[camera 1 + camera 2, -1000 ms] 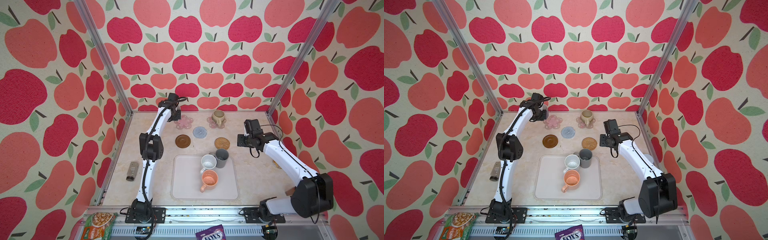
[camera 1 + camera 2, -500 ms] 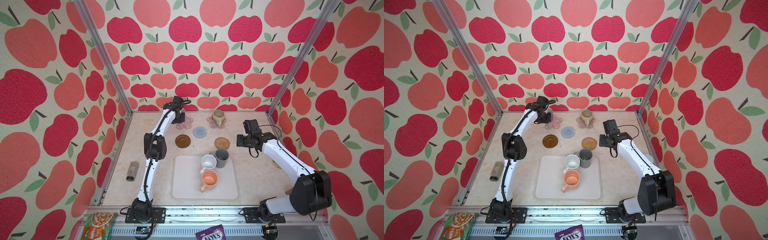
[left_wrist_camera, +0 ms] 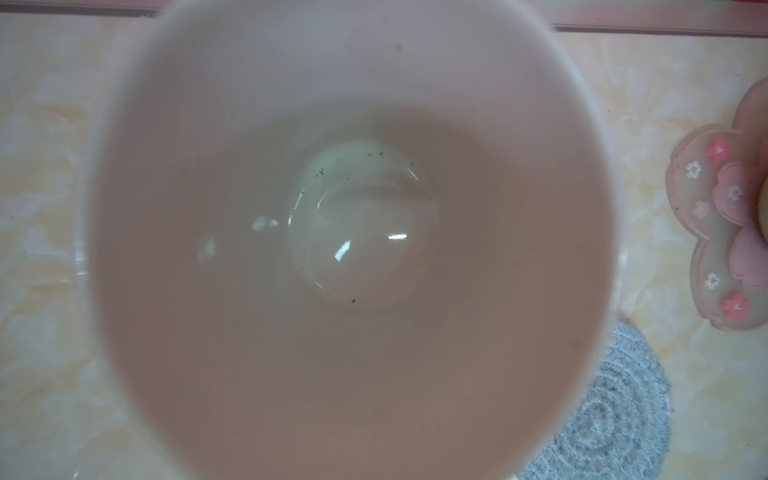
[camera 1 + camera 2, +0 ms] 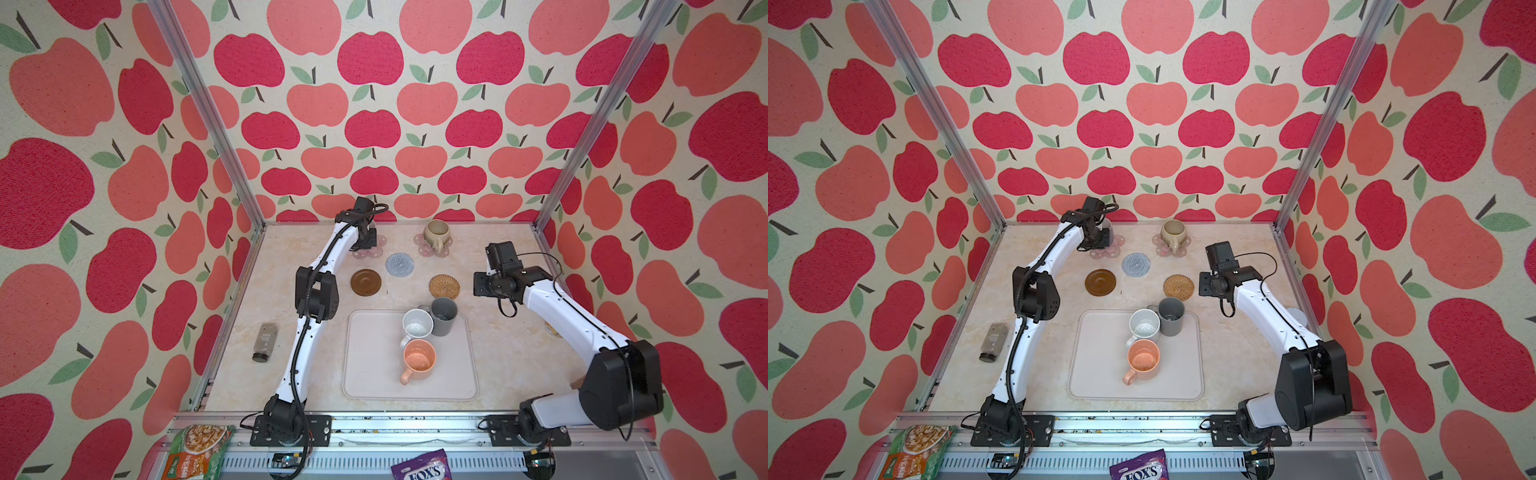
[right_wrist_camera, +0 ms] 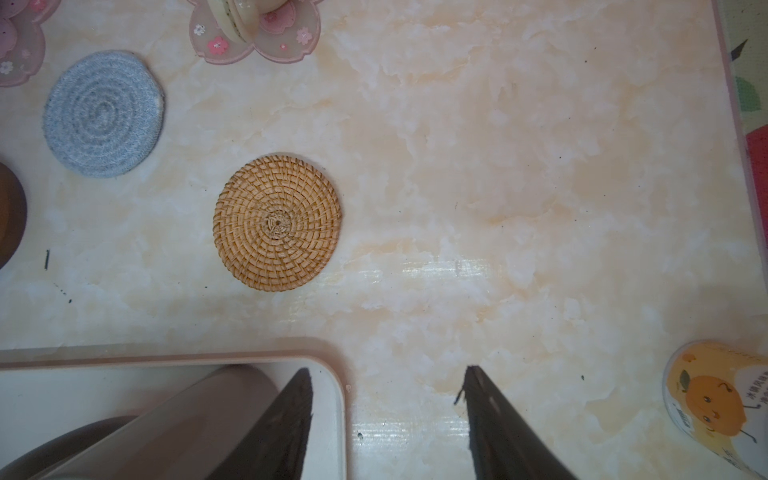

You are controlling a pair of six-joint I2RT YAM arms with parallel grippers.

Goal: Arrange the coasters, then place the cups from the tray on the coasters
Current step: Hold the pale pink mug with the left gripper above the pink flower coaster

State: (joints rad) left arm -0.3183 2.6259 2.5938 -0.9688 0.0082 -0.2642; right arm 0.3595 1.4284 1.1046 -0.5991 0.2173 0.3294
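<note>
Over the last second the left gripper has moved away from the back wall and come over the pink flower coaster. It brings the lavender-grey mug with it, so the second mug is about to be set down. The right gripper has barely shifted. The left gripper stands narrow and appears to be pinching the mug's wall. Its fingers are hidden in every view, but the wrist camera looks straight down into the white inside of the mug, which sits directly under the gripper. The coaster lies below mug and gripper, with only its petals showing past them in both top views. Whether the mug's base is touching the coaster yet cannot be told. To one side of this gripper the beige mug already stands on the second pink flower coaster. The blue-grey coaster lies bare between the two pink ones, a little nearer the tray. The right gripper hangs about half open and empty over the bench, just off the tray's corner. The dark grey mug is right beside one of its fingers and the rattan coaster lies just ahead. The white mug and peach mug wait farther in on the tray. By my judgement two of five mugs are nearly settled, and letting go cleanly is what is left of this step.
</note>
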